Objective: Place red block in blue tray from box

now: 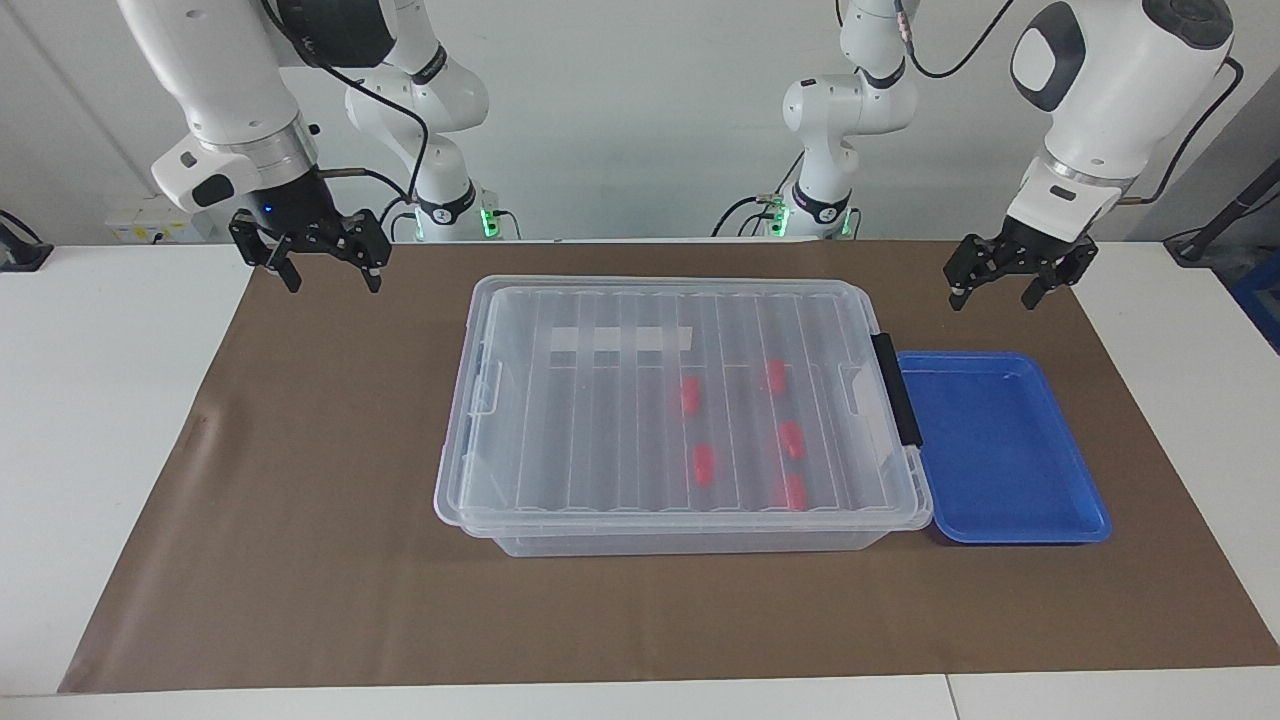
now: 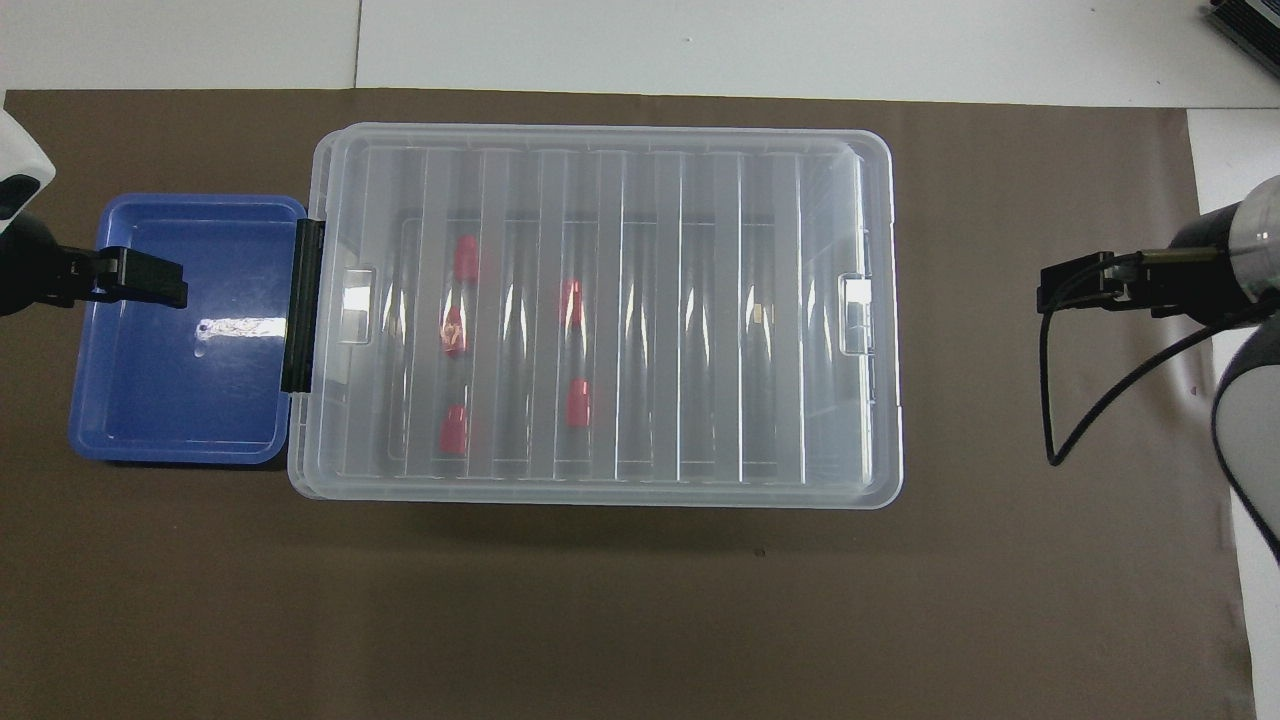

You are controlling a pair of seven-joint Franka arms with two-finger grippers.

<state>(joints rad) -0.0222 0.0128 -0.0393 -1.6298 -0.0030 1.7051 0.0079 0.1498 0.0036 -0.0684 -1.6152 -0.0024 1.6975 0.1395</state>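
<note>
The box (image 1: 560, 420) stands mid-table with its ribbed clear lid on; it also shows in the overhead view (image 2: 700, 310). Several red blocks lie inside under the lid, all of them (image 1: 704, 463) also in the overhead view (image 2: 577, 402). The blue tray (image 1: 1000, 450) lies empty beside the box's black clip handle (image 1: 897, 390), toward the left arm's end, and shows in the overhead view (image 2: 150, 390). My left gripper (image 1: 992, 298) hangs open and empty in the air by the tray (image 2: 150, 282). My right gripper (image 1: 333, 283) hangs open and empty over the mat (image 2: 1068, 285).
A brown mat (image 1: 300, 500) covers most of the white table (image 1: 90, 400). A black cable (image 2: 1060, 420) loops from the right arm over the mat. A white label strip (image 1: 615, 340) shows under the lid.
</note>
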